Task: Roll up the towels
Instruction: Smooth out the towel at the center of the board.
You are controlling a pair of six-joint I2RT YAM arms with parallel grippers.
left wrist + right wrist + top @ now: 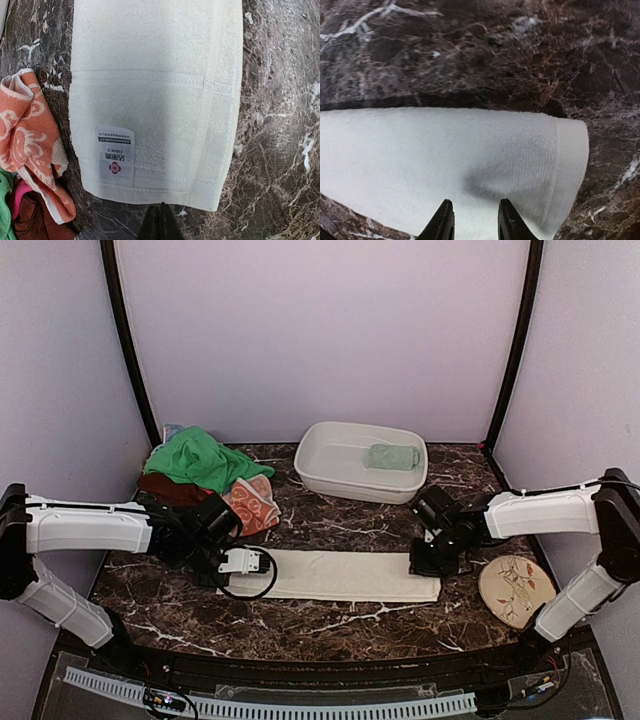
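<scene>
Most of the dark marble table (340, 625) was in my overhead view, though the arms covered parts of it. The cream-white towel (350, 575) lay flat near the front edge as a long folded strip between the two arms. Its left end was hidden from above by the left wrist and a loop of cable. Behind it sat the white basin (330, 478). At the back left was a heap of cloth: the bright green towel (195, 460) on top, a dark red cloth (168, 488) mostly buried under it, and the orange swirl towel (255, 502) spilling out towards the strip. I could not make out how many pieces the heap held. The floral plate (500, 585) rested at the right, just beside the right arm. The sage-green towel (392, 456) lay inside the basin, at its right end.

The left gripper (160, 225) was cut off by the frame's bottom edge, its tips pinched together just off the cream-white towel's hem. The right gripper (475, 212) stood narrowly parted over the other end. I could not tell whether its tips touched the cloth. A small label (115, 156) showed on the towel, its print too fine to read.
</scene>
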